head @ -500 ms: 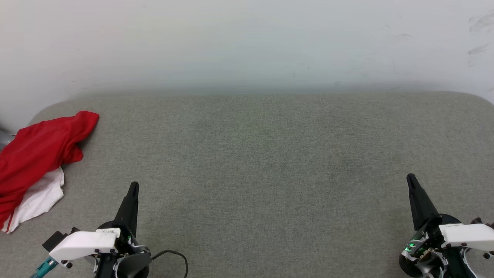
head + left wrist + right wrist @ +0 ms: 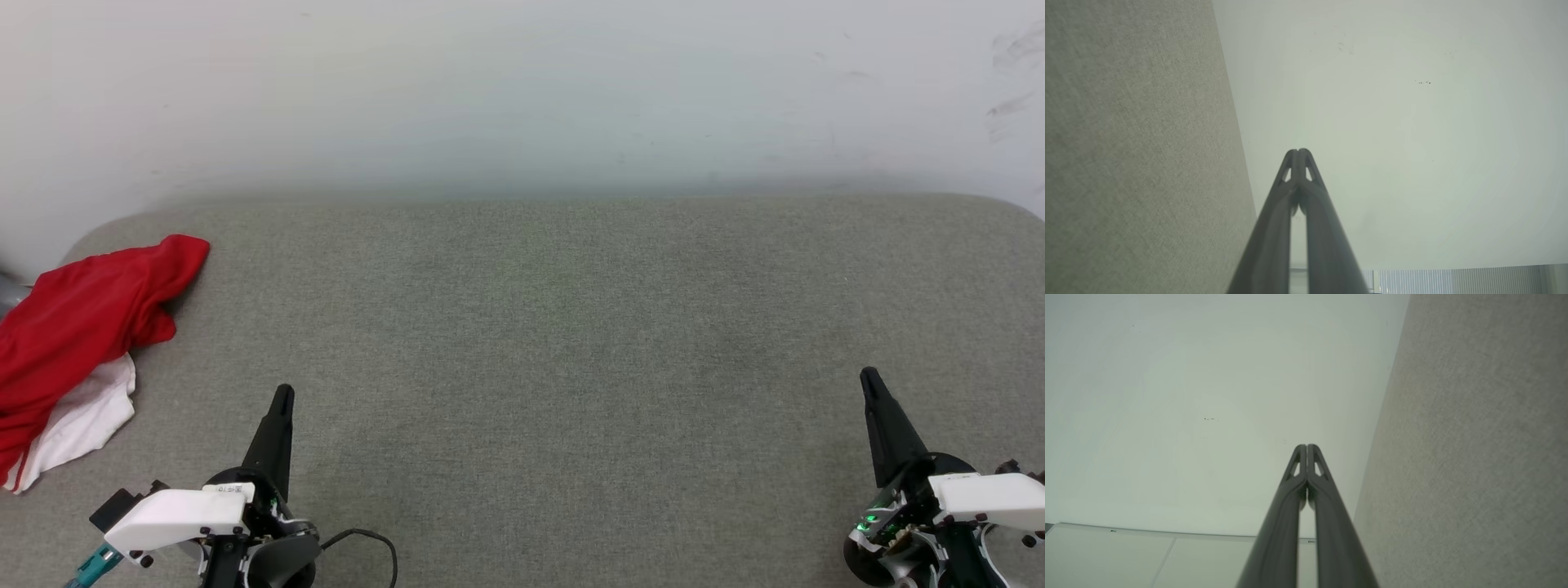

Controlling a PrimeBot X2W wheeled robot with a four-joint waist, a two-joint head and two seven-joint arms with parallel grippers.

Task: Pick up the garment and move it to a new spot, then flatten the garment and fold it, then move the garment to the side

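Nothing has shifted since the earlier frame; the garment [image 2: 77,314] lies crumpled at the left edge of the grey fabric surface [image 2: 539,343], red over white; the left gripper [image 2: 282,394] and right gripper [image 2: 867,376] sit near the front corners, fingers pressed together on nothing, both apart from the cloth.

both pincers, left pincer [image 2: 282,394] and right pincer [image 2: 868,376], closed, empty.

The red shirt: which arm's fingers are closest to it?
The left fingers, at the lower left, beside the garment; the right fingers are far across the grey surface.
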